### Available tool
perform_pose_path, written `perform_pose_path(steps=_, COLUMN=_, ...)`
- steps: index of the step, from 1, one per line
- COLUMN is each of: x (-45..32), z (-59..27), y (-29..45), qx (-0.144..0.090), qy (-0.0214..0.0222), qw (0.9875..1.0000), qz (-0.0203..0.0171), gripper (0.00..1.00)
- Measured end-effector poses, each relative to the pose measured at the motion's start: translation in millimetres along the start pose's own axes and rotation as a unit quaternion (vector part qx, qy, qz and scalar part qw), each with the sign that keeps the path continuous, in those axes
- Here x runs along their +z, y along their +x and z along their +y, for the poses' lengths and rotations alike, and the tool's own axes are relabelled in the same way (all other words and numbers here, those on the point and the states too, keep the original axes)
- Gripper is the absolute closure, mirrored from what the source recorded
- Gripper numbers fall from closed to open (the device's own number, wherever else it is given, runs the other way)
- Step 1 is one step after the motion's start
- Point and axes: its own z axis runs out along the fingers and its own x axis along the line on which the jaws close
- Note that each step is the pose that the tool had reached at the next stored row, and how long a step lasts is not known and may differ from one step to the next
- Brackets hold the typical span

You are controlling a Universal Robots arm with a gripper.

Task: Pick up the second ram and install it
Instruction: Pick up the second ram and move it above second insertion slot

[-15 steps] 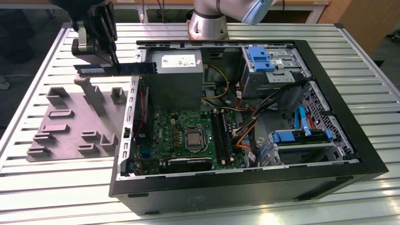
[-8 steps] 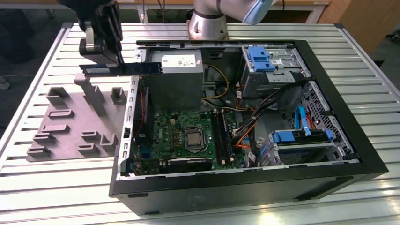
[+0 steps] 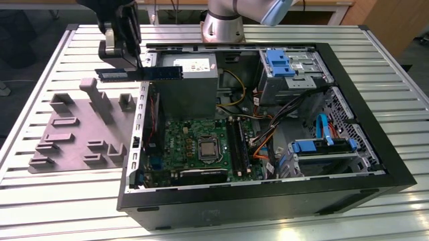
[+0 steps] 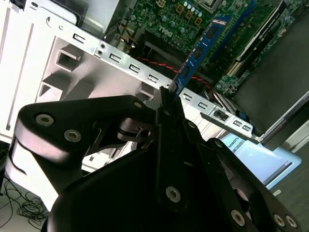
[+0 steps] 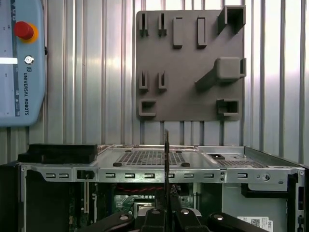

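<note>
My gripper [image 3: 138,69] is shut on the second ram [image 3: 164,73], a slim dark stick with blue-green marks. It hangs level in the air above the open computer case's wall at the exterior view's left, near the power supply. In the second wrist view the ram [image 4: 202,49] sticks out from between the closed fingers [image 4: 166,104], over the green motherboard [image 4: 193,19]. The first wrist view shows the ram [image 5: 166,154] edge-on as a thin dark line above the gripper [image 5: 166,205]. The motherboard [image 3: 194,143] lies in the case floor with long black slots [image 3: 238,145].
The open black case [image 3: 375,165] holds a grey power supply [image 3: 191,80], blue drive brackets [image 3: 278,61] and loose cables [image 3: 261,135]. A grey moulded holder plate [image 3: 77,133] lies on the slatted table at the exterior view's left. A pendant with a red button [image 5: 23,30] rests on the table.
</note>
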Motion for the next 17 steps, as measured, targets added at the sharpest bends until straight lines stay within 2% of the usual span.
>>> perform_pose_path(steps=11, x=0.5, z=-21.3, y=-0.2, qx=0.0, qy=0.0, qw=1.0, qz=-0.0001, gripper=0.86)
perform_pose_path(steps=17, x=0.8, z=-38.0, y=-0.3, qx=0.0, qy=0.0001, qw=1.0, qz=0.0, gripper=0.86)
